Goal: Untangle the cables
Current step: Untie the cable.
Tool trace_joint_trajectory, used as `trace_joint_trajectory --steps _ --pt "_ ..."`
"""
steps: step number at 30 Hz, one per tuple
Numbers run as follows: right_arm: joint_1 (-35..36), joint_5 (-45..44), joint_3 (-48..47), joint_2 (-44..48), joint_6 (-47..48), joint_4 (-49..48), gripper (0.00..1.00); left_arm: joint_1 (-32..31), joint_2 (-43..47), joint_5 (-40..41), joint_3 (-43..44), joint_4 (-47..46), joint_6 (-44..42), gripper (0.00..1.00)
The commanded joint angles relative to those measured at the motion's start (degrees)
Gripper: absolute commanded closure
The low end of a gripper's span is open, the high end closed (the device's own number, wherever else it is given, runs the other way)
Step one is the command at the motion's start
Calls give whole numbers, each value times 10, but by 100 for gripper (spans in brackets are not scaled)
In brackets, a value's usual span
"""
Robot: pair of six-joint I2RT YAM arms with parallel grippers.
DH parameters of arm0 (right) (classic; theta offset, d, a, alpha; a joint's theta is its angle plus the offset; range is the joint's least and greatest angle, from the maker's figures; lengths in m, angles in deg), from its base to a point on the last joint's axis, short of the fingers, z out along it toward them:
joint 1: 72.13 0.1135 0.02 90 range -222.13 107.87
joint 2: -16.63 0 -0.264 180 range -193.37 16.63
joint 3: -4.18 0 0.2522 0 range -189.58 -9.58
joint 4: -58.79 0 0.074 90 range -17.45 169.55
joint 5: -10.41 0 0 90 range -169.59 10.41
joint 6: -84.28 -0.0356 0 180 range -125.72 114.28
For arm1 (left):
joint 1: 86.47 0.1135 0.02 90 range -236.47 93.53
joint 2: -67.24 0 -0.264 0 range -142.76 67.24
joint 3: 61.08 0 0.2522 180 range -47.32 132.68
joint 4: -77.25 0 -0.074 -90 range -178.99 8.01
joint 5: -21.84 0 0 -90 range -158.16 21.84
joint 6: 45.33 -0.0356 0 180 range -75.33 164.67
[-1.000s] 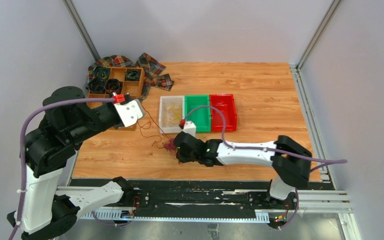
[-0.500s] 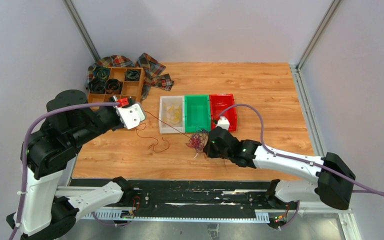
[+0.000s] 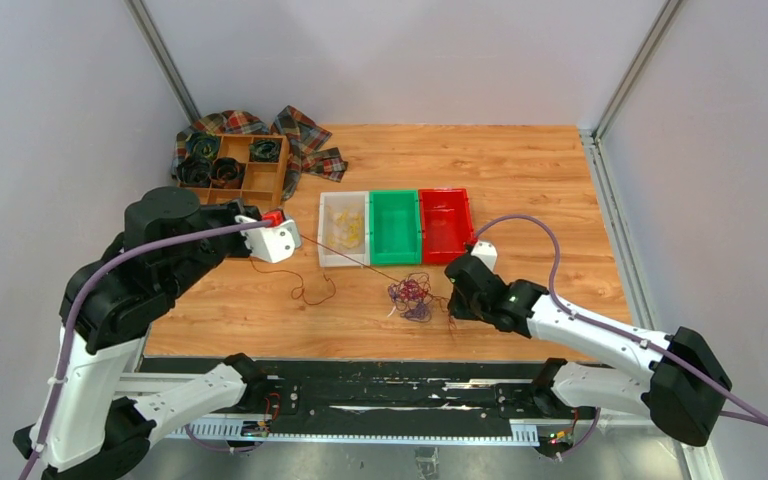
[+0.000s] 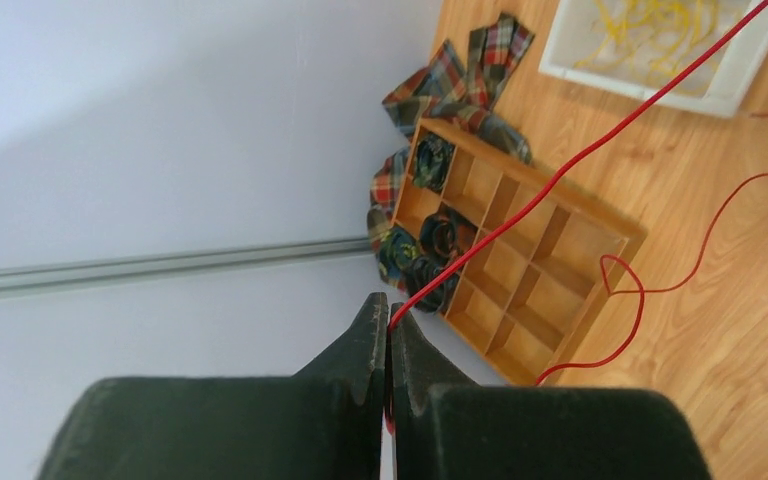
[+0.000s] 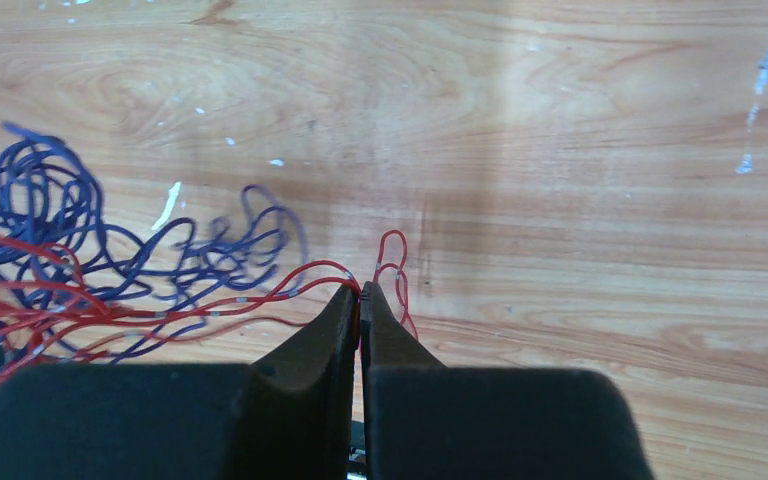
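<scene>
The cables are a loose clump of thin red and purple wires on the wooden table in front of the bins. My right gripper is at the clump's right edge. In the right wrist view it is shut on a red wire, with purple loops to its left. My left gripper is held above the table to the left. It is shut on a red wire that runs taut to the clump. A slack red loop lies below it.
A white bin holding yellow wires, a green bin and a red bin stand side by side mid-table. A wooden compartment tray with black rolls sits on plaid cloth at the back left.
My right gripper has dragged the clump to the right, spreading it out. My left gripper moved slightly, and the red wire between the two now runs taut.
</scene>
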Motion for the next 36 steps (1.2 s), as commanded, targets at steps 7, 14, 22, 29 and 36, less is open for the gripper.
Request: trace_joint_trajectory --steps 7,14,22,29,36 --pt "-37 -52 23 -6 -14 81 99 -3 5 218 -35 -95 -149 99" --pt "-78 -35 33 21 -8 85 99 -3 20 224 -89 -111 -147 99" --pt "-78 163 34 59 121 -125 64 -3 62 -106 -118 -30 48 100" --pt "6 133 -57 -12 216 -136 58 -3 43 -189 -189 -31 131 100" --pt "34 170 -90 -95 266 -171 58 -3 63 -117 -271 -36 99 99"
